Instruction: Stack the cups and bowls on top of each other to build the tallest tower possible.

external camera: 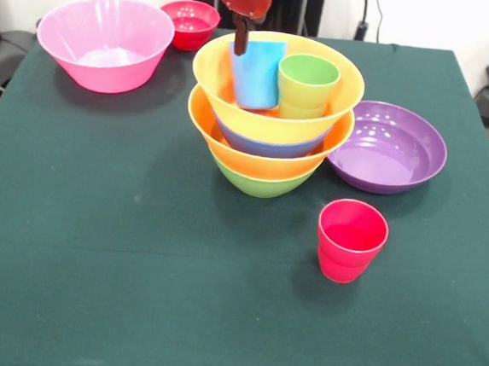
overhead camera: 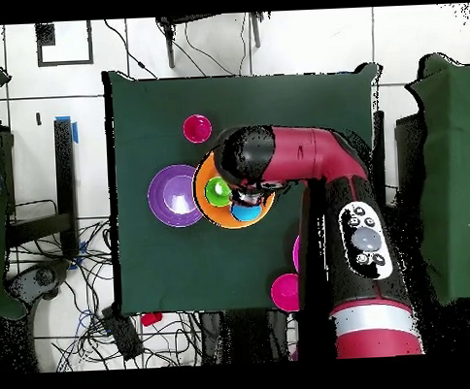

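I am hanging my fingers over the tower, which is sitting near the middle of the green surface. One finger is dipping at the rim of the light blue cup; I cannot tell whether I am gripping it. The green cup is standing beside it in the top yellow bowl. The purple bowl is crowding the tower's side, the red cup is waiting toward the near edge, and the pink bowl and small red bowl are sitting at a far corner.
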